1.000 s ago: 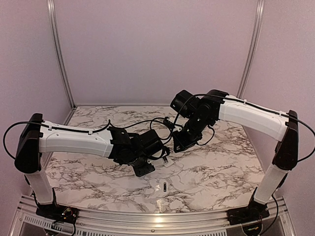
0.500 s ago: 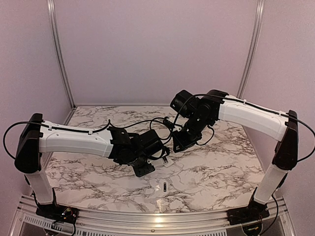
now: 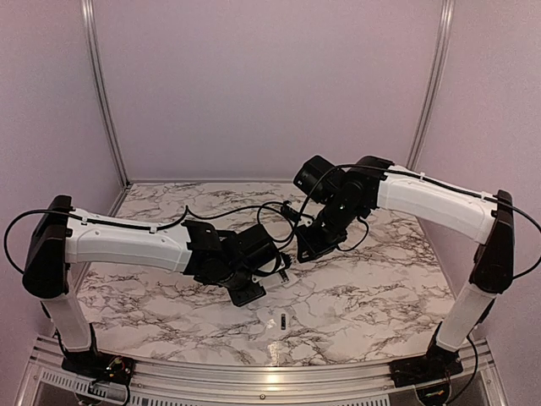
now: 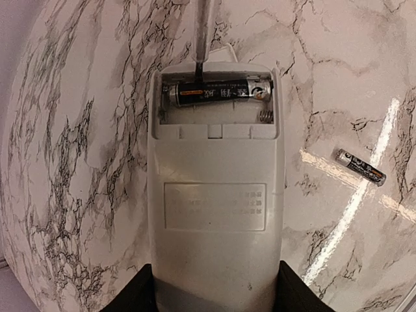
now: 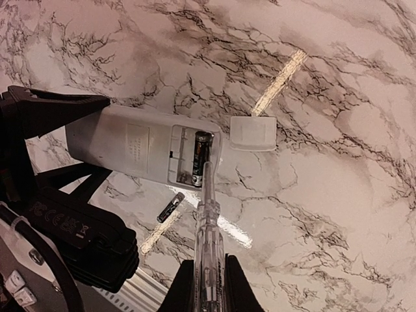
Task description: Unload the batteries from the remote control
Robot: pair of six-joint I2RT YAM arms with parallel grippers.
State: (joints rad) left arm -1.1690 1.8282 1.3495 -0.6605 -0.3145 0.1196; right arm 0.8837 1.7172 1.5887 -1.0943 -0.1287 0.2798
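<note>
Half done. Left pincer (image 4: pixel 218 290) grips the tail end of the remote (image 4: pixel 214 208), back side up, around the middle of the desk (image 4: pixel 78 195). The cover (image 5: pixel 253 133) is off and lies just beside it. A loose battery (image 4: pixel 361 167) lies out on the desk, toward the near edge. The second battery (image 4: pixel 218 92) sits in the end slot; the other slot is bare. Right pincer (image 5: pixel 207 284) is closed on a clear rod (image 5: pixel 207 227), tip at the compartment edge. Left to do: pry that one out.
</note>
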